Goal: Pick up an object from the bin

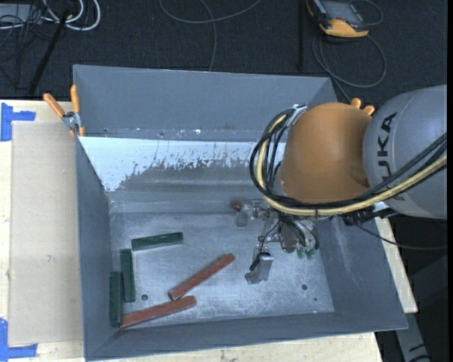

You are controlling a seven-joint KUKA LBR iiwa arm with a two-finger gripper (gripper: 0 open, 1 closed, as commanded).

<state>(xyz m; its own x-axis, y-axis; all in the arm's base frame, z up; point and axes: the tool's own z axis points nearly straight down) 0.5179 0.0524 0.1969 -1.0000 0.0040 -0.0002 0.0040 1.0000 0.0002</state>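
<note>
My gripper (258,270) hangs under the orange wrist cover, low over the floor in the right half of the bin. Just to its left lies a reddish-brown stick (202,275), slanting up to the right, with its upper end a short way from the gripper. A second reddish-brown stick (157,313) lies lower left of it, near the front wall. The gripper touches neither stick.
Three dark green bars lie at the left: one flat (157,240) on the floor, two upright-running ones (127,274) (115,298) by the left wall. The arm and its cables cover the bin's right rear corner.
</note>
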